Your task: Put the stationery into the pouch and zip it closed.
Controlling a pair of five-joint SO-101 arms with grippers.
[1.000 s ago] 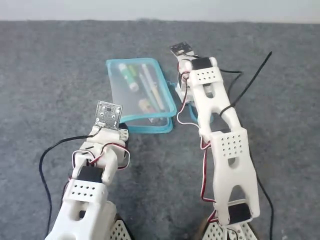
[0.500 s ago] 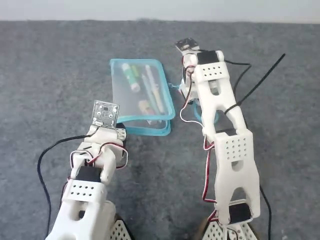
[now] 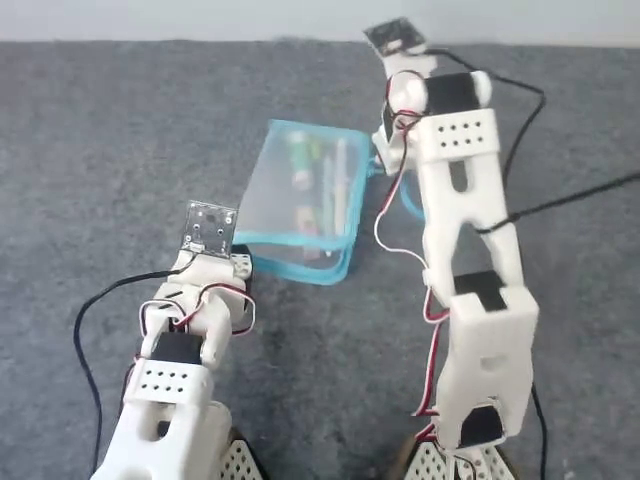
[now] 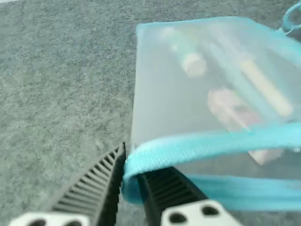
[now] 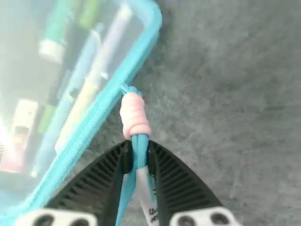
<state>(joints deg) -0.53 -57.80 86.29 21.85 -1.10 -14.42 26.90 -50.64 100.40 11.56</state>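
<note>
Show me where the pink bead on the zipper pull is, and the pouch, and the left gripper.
pink bead (image 5: 134, 115), right wrist view, middle of the bead.
pouch (image 3: 285, 215), high view, its clear side panel.
left gripper (image 4: 130, 162), left wrist view, midway between its tips, at the pouch's teal edge.

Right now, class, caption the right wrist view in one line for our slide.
Right gripper shut on the zipper cord below its pink bead, stationery visible inside the translucent pouch.
</note>
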